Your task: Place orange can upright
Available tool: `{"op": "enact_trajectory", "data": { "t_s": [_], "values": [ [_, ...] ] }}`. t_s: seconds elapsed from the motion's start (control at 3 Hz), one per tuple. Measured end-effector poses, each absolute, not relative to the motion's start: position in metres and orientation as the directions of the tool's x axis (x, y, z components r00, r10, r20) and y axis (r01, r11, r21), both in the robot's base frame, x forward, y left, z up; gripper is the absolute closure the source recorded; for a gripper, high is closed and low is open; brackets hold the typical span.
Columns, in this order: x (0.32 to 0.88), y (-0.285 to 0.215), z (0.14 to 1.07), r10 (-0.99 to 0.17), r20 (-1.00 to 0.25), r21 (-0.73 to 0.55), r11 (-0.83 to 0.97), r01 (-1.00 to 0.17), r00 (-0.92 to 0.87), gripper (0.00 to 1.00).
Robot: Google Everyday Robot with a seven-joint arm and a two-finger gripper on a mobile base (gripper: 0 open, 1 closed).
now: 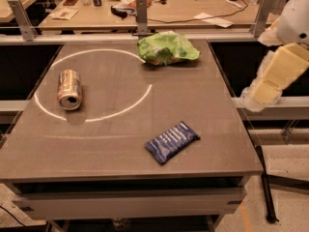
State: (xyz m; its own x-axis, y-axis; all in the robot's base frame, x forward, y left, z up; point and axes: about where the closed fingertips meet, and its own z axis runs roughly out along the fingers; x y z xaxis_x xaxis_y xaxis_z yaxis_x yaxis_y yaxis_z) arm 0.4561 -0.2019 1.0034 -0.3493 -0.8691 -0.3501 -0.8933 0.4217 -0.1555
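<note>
The orange can (pixel 69 89) lies on its side at the left of the grey table (pixel 111 149), inside a white circle drawn on the tabletop. Its open silver top faces the front edge. My arm hangs off the table's right side, and the gripper (pixel 256 96) is at its lower end, well above the table's right edge. It is far from the can and touches nothing on the table.
A crumpled green chip bag (pixel 165 48) lies at the back centre. A flat blue snack packet (pixel 171 141) lies front right of centre. A railing with metal posts (pixel 141 15) runs behind the table. Cluttered desks stand beyond it.
</note>
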Motion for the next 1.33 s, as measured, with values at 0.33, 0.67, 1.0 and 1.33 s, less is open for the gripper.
{"op": "enact_trajectory", "data": {
  "t_s": [0.33, 0.67, 1.0, 1.33],
  "values": [
    [0.473, -0.184, 0.999, -0.767, -0.445, 0.024, 0.505, -0.863, -0.462, 0.0],
    [0.49, -0.161, 0.999, -0.673, -0.47, 0.17, 0.566, -0.807, -0.571, 0.0],
    [0.514, -0.136, 1.002, -0.587, -0.439, 0.264, 0.639, -0.722, -0.68, 0.0],
    [0.537, -0.107, 1.01, -0.551, -0.424, 0.272, 0.679, -0.681, -0.719, 0.0]
  ]
}}
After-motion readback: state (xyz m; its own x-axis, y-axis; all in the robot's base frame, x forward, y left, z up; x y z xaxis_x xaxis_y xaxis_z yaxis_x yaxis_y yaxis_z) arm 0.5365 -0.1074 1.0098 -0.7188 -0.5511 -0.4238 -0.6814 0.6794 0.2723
